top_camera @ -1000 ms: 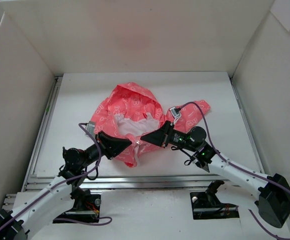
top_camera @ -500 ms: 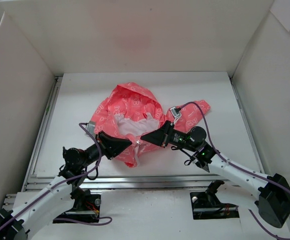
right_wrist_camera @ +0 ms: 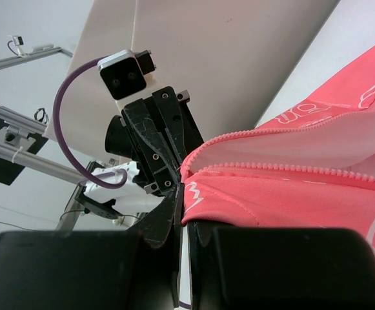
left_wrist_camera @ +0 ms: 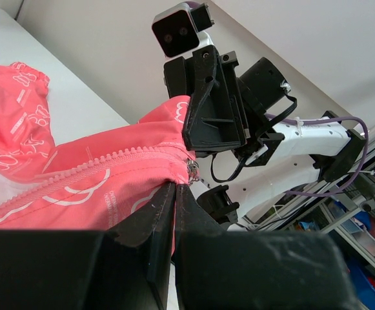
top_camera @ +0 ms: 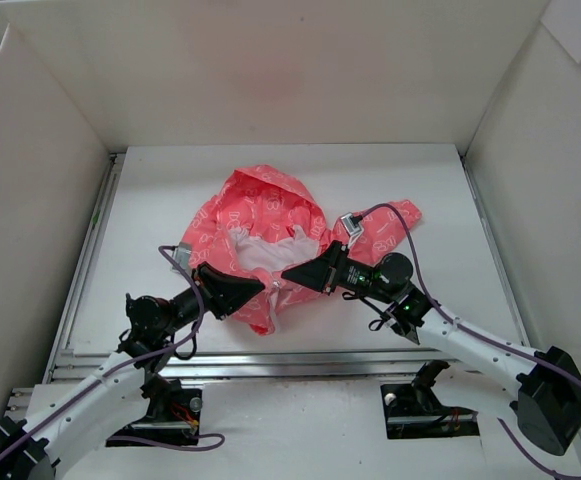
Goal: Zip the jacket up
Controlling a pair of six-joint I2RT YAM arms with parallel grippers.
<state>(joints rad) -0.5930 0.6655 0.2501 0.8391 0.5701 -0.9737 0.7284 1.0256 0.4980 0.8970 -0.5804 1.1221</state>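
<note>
We record two arms of matching build. The left arm [top_camera: 70, 399] and the right arm [top_camera: 480, 346] each have white tubular links joined by black cylindrical joint housings. The left gripper [top_camera: 260, 287] and the right gripper [top_camera: 288, 272] are black and wedge-shaped, tapering to thin, flat fingers. A purple cable [right_wrist_camera: 55, 110] loops off the left wrist, and a like purple cable [left_wrist_camera: 332, 117] runs along the right arm. Small green lights [top_camera: 407, 309] show on a right-arm joint. Each arm rises from a black base [top_camera: 165, 403]. Each wrist carries a white camera housing [left_wrist_camera: 177, 29] with two dark lenses.
</note>
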